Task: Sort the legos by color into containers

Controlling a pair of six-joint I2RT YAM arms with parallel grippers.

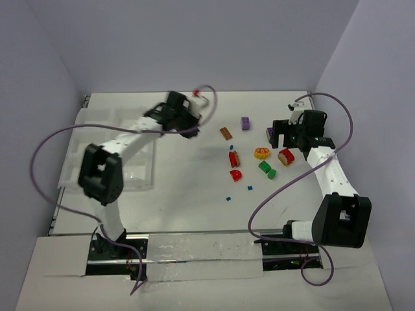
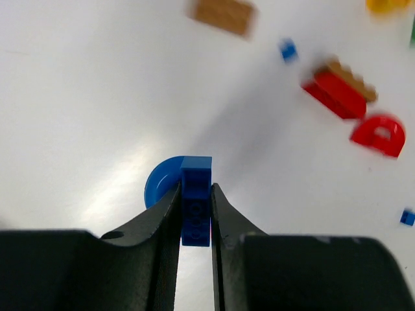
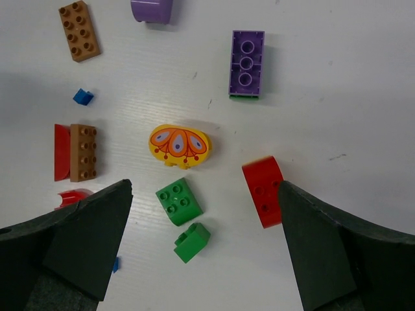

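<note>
White tbl (image 1: 194,214) w/ plain grey walls (image 1: 194,39).

Blue plastic brick with a rounded end (image 2: 195,194), against a white tabletop (image 2: 78,97). A yellow oval plastic piece (image 3: 179,145) bears an orange-and-purple petal pattern. The curved plastic brick (image 3: 262,192) is red, the rectangular studded brick (image 3: 246,63) purple, the blurred flat brick (image 2: 224,16) perhaps tan or orange.

The left arm (image 1: 130,139), white with black joints, rises from its base to a bent elbow, then reaches forward and to the right. Its wrist end is blurred in the top view. The left tool (image 2: 195,189) has its two black fingers (image 2: 170,214) pinched against the sides of a small blue plastic brick with a rounded end (image 2: 194,170). The right arm (image 1: 331,172) leans forward and slightly leftward. The right tool (image 3: 204,194) points down, its jaws spread wide and holding nothing.
</note>
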